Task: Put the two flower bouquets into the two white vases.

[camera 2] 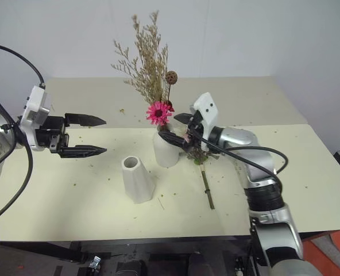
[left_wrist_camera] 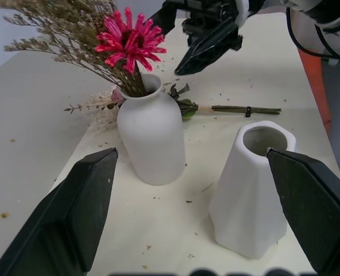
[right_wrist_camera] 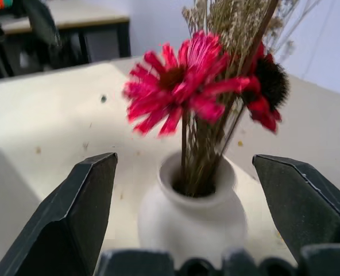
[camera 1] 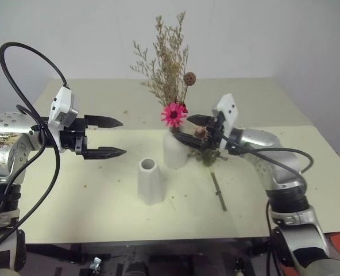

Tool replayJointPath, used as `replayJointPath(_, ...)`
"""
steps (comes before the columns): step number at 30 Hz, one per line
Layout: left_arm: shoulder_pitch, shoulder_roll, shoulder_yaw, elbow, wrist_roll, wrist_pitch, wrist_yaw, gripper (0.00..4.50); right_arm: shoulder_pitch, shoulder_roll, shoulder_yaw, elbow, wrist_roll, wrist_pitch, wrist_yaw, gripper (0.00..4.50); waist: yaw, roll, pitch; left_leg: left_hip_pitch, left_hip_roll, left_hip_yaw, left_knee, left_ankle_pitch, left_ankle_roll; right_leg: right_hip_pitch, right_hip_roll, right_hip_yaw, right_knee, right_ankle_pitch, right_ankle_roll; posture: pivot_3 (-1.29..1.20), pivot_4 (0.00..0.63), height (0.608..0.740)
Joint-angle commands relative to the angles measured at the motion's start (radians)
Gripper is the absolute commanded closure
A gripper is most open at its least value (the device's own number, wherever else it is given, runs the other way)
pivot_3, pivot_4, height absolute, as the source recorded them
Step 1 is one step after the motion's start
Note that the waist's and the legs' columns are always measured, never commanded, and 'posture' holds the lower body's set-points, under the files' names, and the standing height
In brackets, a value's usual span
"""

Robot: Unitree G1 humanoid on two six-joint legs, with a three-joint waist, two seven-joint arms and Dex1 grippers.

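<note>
A round white bottle vase (camera 1: pixel 174 150) stands near the middle of the pale worktop (camera 1: pixel 72 201). The dried bunch of tan grasses (camera 1: pixel 167 66) with its bright pink daisy (camera 1: pixel 173 114) and a brown pod (camera 1: pixel 189 77) stands upright in the vase's neck, the stems rising well above the rim.

The right tool (camera 1: pixel 194 130) sits just to the right of this vase, level with its neck and the daisy. Its two black fingers are spread wide and hold nothing; in the right wrist view they stand on either side of the vase with a clear gap on both sides.

The second bunch (camera 1: pixel 207 154), with pale pink roses, green leaves and white sprigs, lies flat on the worktop just right of the bottle vase, under the right tool. Its flower heads lie close to the vase and its long stem (camera 1: pixel 219 191) runs toward the near edge.

The tapered white vase (camera 1: pixel 149 180) stands near and to the left of the bottle vase, close by but apart from it, with its mouth empty.

The left tool (camera 1: pixel 114 137) hangs above the worktop to the left of both vases, pointing right toward them. Its fingers are wide apart and empty.
</note>
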Motion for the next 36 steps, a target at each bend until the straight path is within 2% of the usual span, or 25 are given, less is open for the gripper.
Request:
replayJointPath(1,-0.014,0.007,0.021,-0.015,-0.003,-0.021,-0.003,0.00,0.029,-0.076,-0.029,-0.082,0.019,0.050,0.036,0.04,0.000,0.000,0.000,0.000,0.000,0.000,0.000,0.000,0.000,0.000,0.000,0.000,0.000,0.000,0.000,0.00,0.150,0.740)
replayJointPath(4,-0.011,0.003,0.022,-0.026,-0.008,-0.019,-0.004,0.00,0.036,-0.153,-0.051,-0.112,0.062,0.145,0.070,0.04,0.000,0.000,0.000,0.000,0.000,0.000,0.000,0.000,0.000,0.000,0.000,0.000,0.000,0.000,0.000,0.00,0.150,0.740)
replayJointPath(9,-0.025,-0.013,0.017,-0.032,-0.022,-0.009,-0.009,0.00,-0.045,-0.314,-0.019,-0.102,0.120,0.435,0.120,0.04,-0.003,0.000,0.000,0.000,0.000,0.000,0.000,0.000,0.000,0.000,0.000,0.000,0.000,-0.002,0.003,0.00,0.150,0.740)
replayJointPath(13,-0.041,-0.034,0.004,-0.053,-0.047,0.052,0.010,0.00,-0.168,-0.370,0.073,-0.042,0.122,0.716,0.106,0.04,-0.004,0.000,0.000,0.001,0.000,0.000,0.000,0.000,0.000,0.000,0.000,0.001,0.000,-0.004,0.007,0.00,0.150,0.740)
replayJointPath(17,-0.063,-0.058,-0.008,-0.069,-0.074,0.110,0.012,0.00,-0.278,-0.394,0.200,0.005,0.122,0.889,0.122,0.04,0.000,0.000,0.000,-0.001,0.000,0.000,0.001,0.000,0.000,0.000,0.000,0.001,0.000,-0.004,0.007,0.00,0.150,0.740)
replayJointPath(21,-0.070,-0.068,-0.018,-0.069,-0.077,0.115,-0.005,0.00,-0.332,-0.396,0.294,0.034,0.117,0.941,0.127,0.04,0.000,0.000,0.000,-0.001,0.000,0.000,0.001,0.000,0.000,0.000,0.000,0.000,-0.001,-0.004,0.007,0.00,0.150,0.740)
replayJointPath(24,-0.043,-0.076,-0.005,-0.075,-0.062,0.024,-0.048,0.00,-0.360,-0.380,0.374,0.089,0.093,0.939,0.122,0.04,-0.001,0.000,0.000,-0.001,0.000,0.000,0.001,0.000,0.000,-0.001,0.000,0.000,-0.001,-0.004,0.007,0.00,0.150,0.740)
replayJointPath(29,-0.008,-0.058,0.029,-0.082,-0.083,0.000,-0.077,0.00,-0.390,-0.315,0.460,0.215,0.039,0.910,0.094,0.04,-0.005,0.000,0.000,-0.001,0.000,0.000,0.001,0.000,0.000,-0.001,0.000,0.001,-0.001,-0.004,0.007,0.00,0.150,0.740)
replayJointPath(36,0.043,-0.039,0.060,-0.133,-0.099,0.005,-0.070,0.00,-0.433,-0.182,0.484,0.375,-0.036,0.862,0.043,0.04,-0.003,0.000,0.000,-0.002,0.000,0.000,0.001,0.000,0.000,-0.001,0.000,0.001,0.000,-0.002,0.004,0.00,0.150,0.740)
